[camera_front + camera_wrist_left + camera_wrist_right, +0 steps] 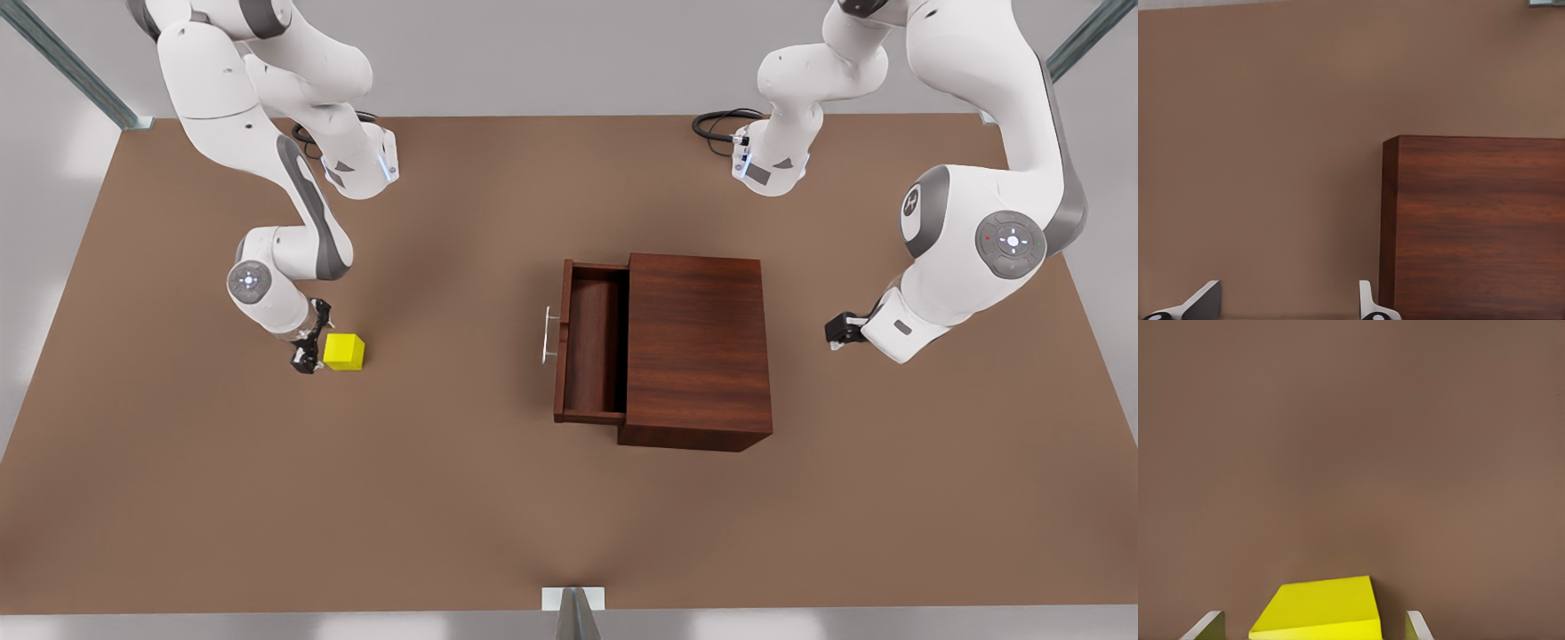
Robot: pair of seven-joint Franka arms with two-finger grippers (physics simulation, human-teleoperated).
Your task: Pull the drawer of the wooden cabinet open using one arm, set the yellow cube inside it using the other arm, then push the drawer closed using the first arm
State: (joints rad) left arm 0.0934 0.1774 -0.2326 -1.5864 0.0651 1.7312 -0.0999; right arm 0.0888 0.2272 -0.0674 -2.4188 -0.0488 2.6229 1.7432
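The wooden cabinet (698,347) stands right of the table's centre, with its drawer (591,351) pulled out toward the front view's left and nothing inside. The silver handle (549,335) faces left. My left gripper (836,331) hangs open just off the cabinet's right side, and the left wrist view shows the cabinet (1475,227) close beside the left gripper (1288,301). The yellow cube (344,351) sits on the table at the left. My right gripper (311,340) is low at the cube's left side, open. In the right wrist view the cube (1321,607) lies between the spread fingertips (1208,623), with gaps on both sides.
The brown table (444,498) stretches wide between cube and drawer. Black cables (725,123) lie at the back edge near an arm base. Metal frame posts (80,76) stand at the back corners, and a small bracket (573,600) sits at the front edge.
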